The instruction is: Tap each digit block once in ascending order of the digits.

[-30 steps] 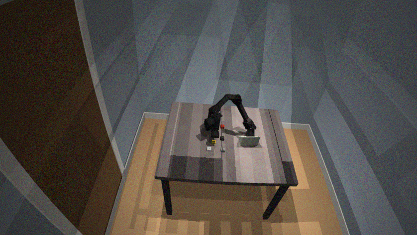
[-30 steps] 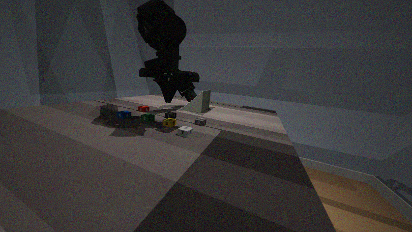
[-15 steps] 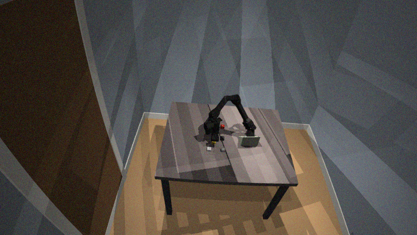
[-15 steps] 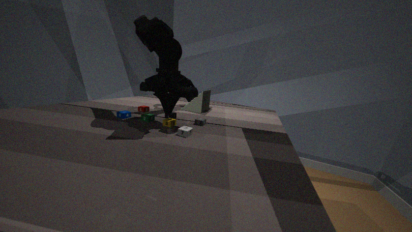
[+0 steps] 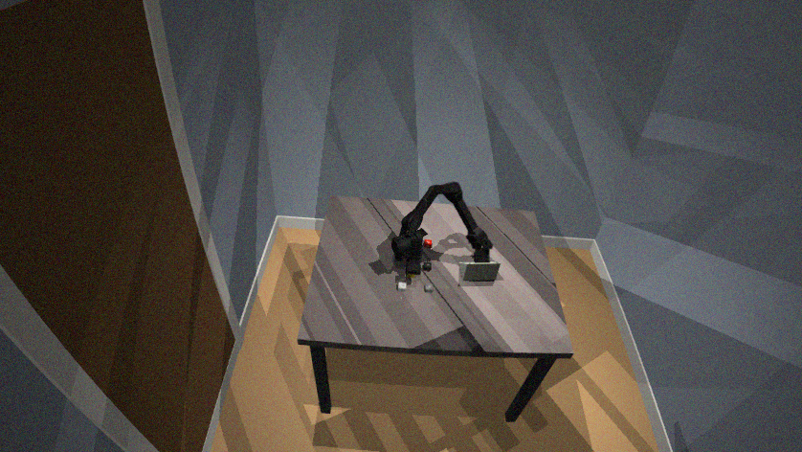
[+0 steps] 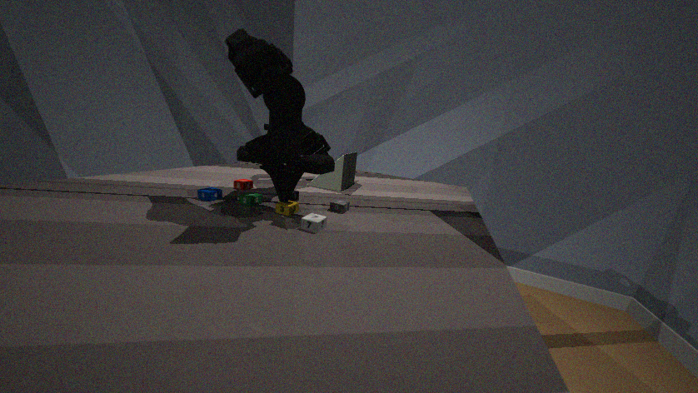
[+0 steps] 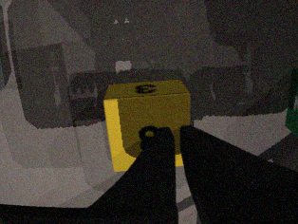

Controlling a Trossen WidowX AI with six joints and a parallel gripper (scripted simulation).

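My gripper point(image 6: 286, 199) point(image 7: 174, 137) is shut with nothing between its tips. The tips are at the top of the yellow block point(image 5: 411, 275) point(image 6: 283, 209) point(image 7: 147, 106), marked 3; contact is unclear. A white block point(image 5: 401, 285) point(image 6: 312, 223) shows a 7 in the exterior view. A grey block point(image 5: 429, 287) point(image 6: 339, 206), a black block point(image 5: 427, 265) point(image 6: 295, 195), a red block point(image 5: 427, 242) point(image 6: 243, 184), a green block point(image 6: 250, 199) point(image 7: 294, 114) and a blue block point(image 6: 210, 194) show no readable digits. The arm hides green and blue in the top view.
A pale wedge-shaped piece point(image 5: 479, 271) point(image 6: 346, 171) stands on the table point(image 5: 370, 314) point(image 6: 292, 302) beside the arm's base, to the right of the blocks in the top view. The green block is near the yellow one, at the wrist view's right edge.
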